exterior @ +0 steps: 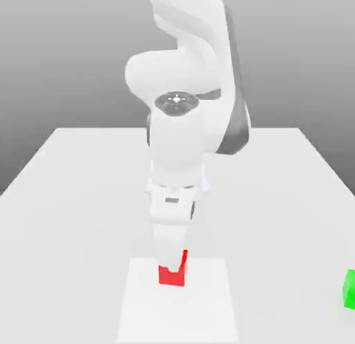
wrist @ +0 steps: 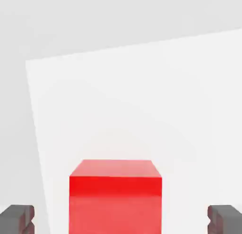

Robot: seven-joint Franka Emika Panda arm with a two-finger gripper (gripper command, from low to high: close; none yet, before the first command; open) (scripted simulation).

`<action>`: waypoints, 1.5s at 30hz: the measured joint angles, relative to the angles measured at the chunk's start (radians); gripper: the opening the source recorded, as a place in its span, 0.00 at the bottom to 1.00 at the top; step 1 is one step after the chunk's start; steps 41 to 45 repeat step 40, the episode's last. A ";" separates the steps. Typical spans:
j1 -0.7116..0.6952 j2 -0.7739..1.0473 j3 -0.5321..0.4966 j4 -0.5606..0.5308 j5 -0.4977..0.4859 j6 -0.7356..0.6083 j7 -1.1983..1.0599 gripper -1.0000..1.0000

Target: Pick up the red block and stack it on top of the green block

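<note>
Two blocks on the bench: red block sits on a paler square patch near the front, green block well apart at the exterior view's right edge. Red block looks rigid, light, flat-sided, likely best taken across two opposite vertical faces. Pincer hangs low over it, released, fingers spread wide with clear gaps either side, touching nothing.

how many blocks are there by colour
red block: 1
green block: 1
total: 2 blocks
</note>
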 joint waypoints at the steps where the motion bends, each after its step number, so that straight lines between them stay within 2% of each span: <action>1: -0.041 0.041 0.047 0.006 0.034 0.035 -0.026 0.50; 2: -0.066 0.067 0.075 0.010 0.053 0.057 -0.041 0.00; 9: -0.075 0.069 0.083 0.010 0.050 0.056 -0.038 0.00; 13: -0.043 -0.054 0.015 -0.011 -0.091 -0.044 0.064 0.00; 16: -0.075 -0.163 0.015 -0.027 -0.202 -0.134 0.144 0.00; 19: 0.005 -0.152 0.061 0.047 -0.225 -0.198 0.227 0.00; 31: 0.336 0.064 0.261 0.476 -0.226 -0.411 0.595 0.00; 33: 0.370 0.114 0.280 0.521 -0.232 -0.405 0.637 0.00; 36: 0.388 0.216 0.276 0.538 -0.248 -0.321 0.660 0.00; 37: 0.389 0.237 0.276 0.541 -0.252 -0.303 0.663 1.00; 45: 0.389 0.237 0.276 0.541 -0.252 -0.303 0.663 1.00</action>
